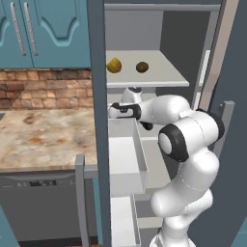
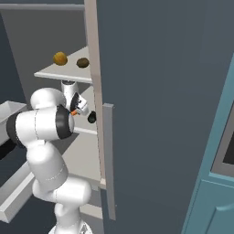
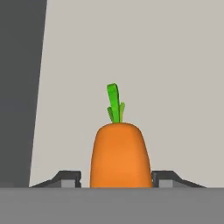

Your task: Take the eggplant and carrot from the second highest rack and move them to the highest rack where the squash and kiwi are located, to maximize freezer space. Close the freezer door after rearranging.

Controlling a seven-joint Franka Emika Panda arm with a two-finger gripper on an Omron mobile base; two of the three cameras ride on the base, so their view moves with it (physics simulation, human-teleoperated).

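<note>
Carrot (image 3: 119,153) sits between the hand's (image 3: 116,179) fingers, apparently gripped, not yet beside squash (image 1: 114,65) and kiwi (image 1: 142,67); eggplant (image 2: 92,117) and door (image 2: 160,114) remain.

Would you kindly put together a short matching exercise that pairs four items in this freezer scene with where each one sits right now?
Things:
1. squash
2. kiwi
3. carrot
4. eggplant

Places:
A. between the gripper fingers, green tip pointing away from the hand
B. on the top rack, the item nearer the open side of the freezer
C. below the top rack, beside the robot's hand
D. on the top rack, on the side nearer the brick wall

Pairs: 1-D, 2-B, 3-A, 4-C
</note>
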